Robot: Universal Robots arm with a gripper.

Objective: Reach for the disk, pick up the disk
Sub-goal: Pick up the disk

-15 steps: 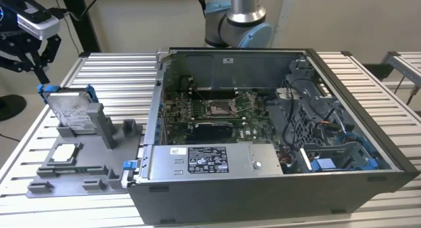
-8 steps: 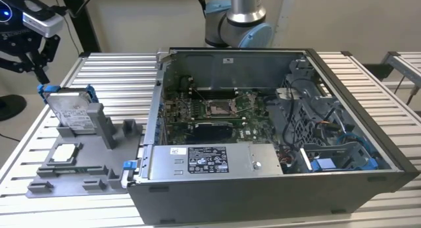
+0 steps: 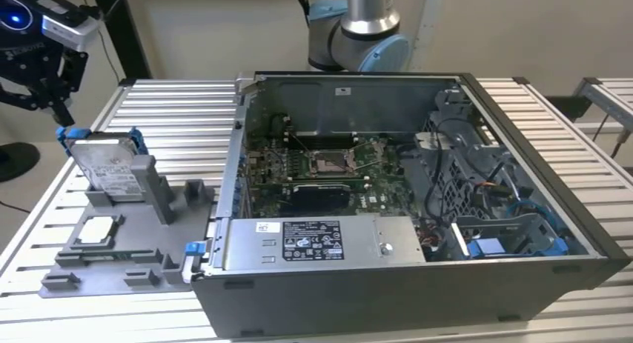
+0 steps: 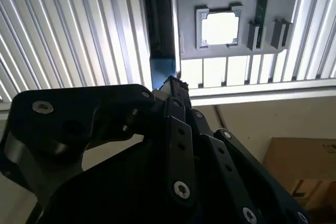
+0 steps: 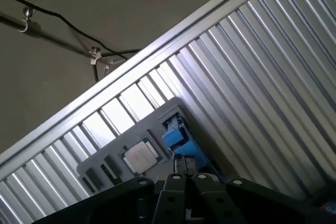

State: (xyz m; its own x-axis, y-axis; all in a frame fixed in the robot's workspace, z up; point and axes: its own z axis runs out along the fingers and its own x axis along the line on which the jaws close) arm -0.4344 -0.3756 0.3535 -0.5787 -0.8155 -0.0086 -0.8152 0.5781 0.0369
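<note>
Gripper (image 4: pixel 170 83) close up in both wrist views: black linkages, jaws drawn nearly together, tips down at the top corner of the blue bracket (image 3: pixel 67 135); can't tell whether they pinch it. The disk (image 3: pixel 107 165) stands on edge in a grey fixture (image 3: pixel 109 276) near the slatted table's (image 3: pixel 178 113) edge at the exterior view's left. Silver chip (image 3: pixel 99 230) lies in the same fixture. Open computer case (image 3: pixel 396 284) stands just beside.

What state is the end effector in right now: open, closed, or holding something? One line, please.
End effector: at the top corner of the disk; nearly closed; whether it holds the disk cannot be told.
</note>
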